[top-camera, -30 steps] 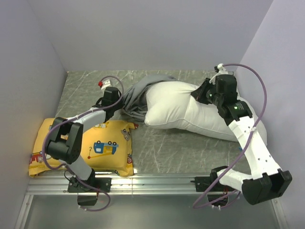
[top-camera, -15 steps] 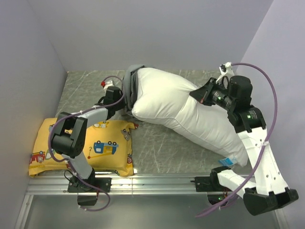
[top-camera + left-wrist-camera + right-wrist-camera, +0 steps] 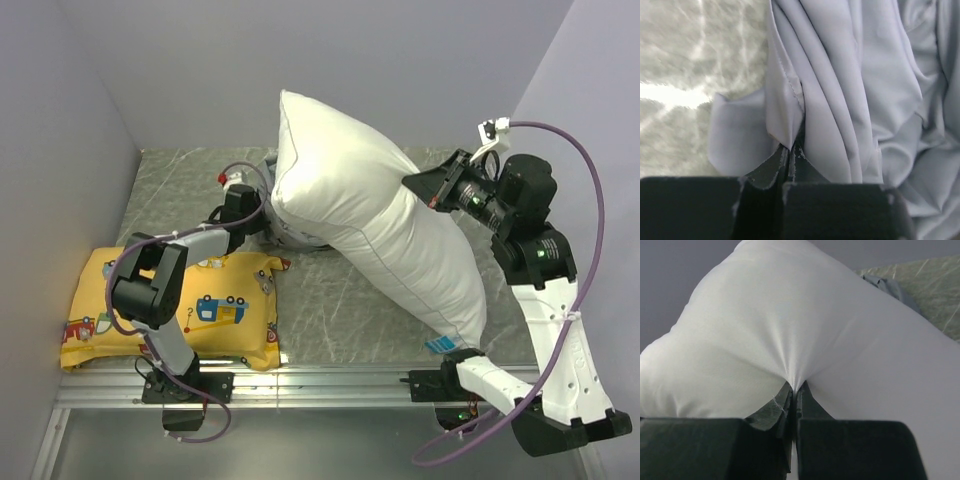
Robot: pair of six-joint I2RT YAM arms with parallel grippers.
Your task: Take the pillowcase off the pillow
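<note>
Plump white pillow (image 3: 375, 215) tilts upward; crumpled grey pillowcase (image 3: 855, 100) bunches at its left end.

Clearance: mid-table blocked.
A large plump white pillow (image 3: 370, 215) slants across the marbled grey-green table (image 3: 330, 305) from centre-back to near-right; yellow vehicle-print cushion (image 3: 200, 310) fills near-left. Bare strip between them; far-left corner open.

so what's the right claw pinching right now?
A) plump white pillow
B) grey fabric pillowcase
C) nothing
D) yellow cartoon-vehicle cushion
A: the right claw is shut on a pucker of the plump white pillow, while the left claw pinches the grey fabric pillowcase.
</note>
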